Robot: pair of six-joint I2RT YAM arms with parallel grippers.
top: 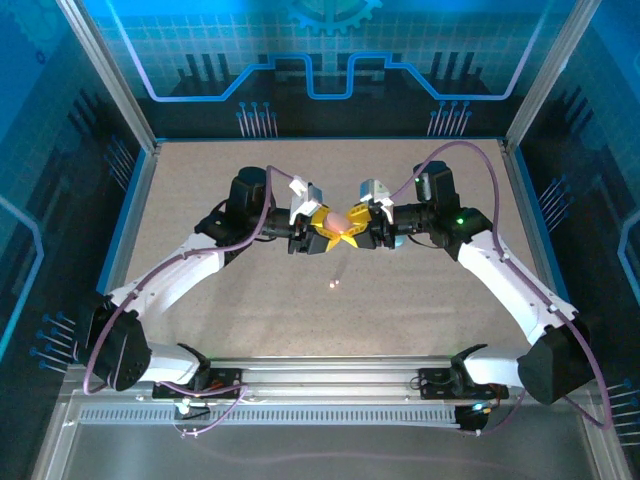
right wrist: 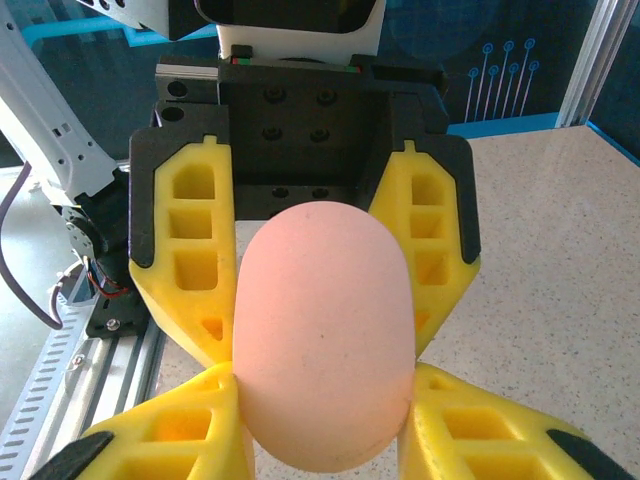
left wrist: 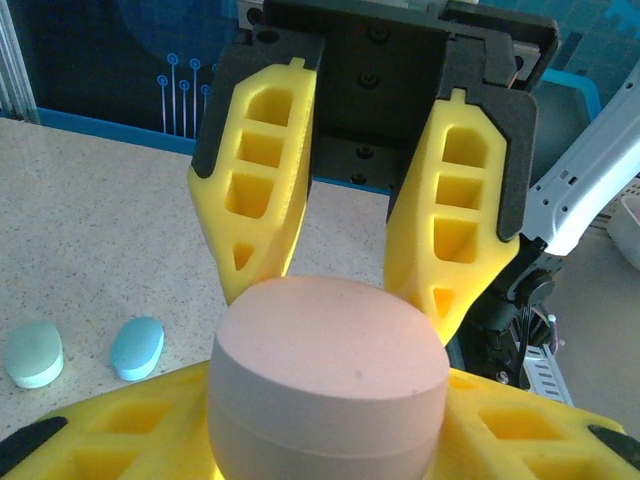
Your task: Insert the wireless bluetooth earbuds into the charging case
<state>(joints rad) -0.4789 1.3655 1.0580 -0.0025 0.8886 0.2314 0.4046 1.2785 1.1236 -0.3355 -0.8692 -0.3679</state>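
A pink pebble-shaped charging case (top: 337,218) is held closed above the middle of the table, with both grippers meeting on it. My left gripper (top: 322,223) comes in from the left and is closing on the case (left wrist: 325,385). From the right, my right gripper (top: 353,222) is shut on the same case (right wrist: 322,340). In the left wrist view the right gripper's yellow fingers (left wrist: 262,170) flank the case's far side. Two tiny bright spots show on the table nearer the arm bases.
Two small pastel pebble-shaped pieces, one mint (left wrist: 33,353) and one light blue (left wrist: 137,347), lie side by side on the speckled table (top: 200,200); whether they are cases or earbuds I cannot tell. Blue walls and aluminium posts enclose the table.
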